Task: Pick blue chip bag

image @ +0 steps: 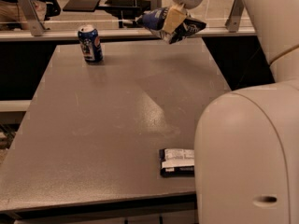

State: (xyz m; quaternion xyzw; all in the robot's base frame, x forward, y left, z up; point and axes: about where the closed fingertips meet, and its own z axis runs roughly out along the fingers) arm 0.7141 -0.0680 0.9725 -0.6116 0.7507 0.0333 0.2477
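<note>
The blue chip bag [180, 28] is a crumpled dark-blue foil bag with white markings. It hangs in the air above the far edge of the grey table [117, 120], at the top centre of the camera view. My gripper [171, 21] is shut on the blue chip bag, with a tan finger [171, 19] pressed across the bag's middle. The bag is clear of the table surface.
A blue soda can [90, 43] stands upright at the table's far left. A flat dark packet with a white label [177, 161] lies near the front edge, next to my white arm body [247, 157]. Metal brackets and a rail run behind the table.
</note>
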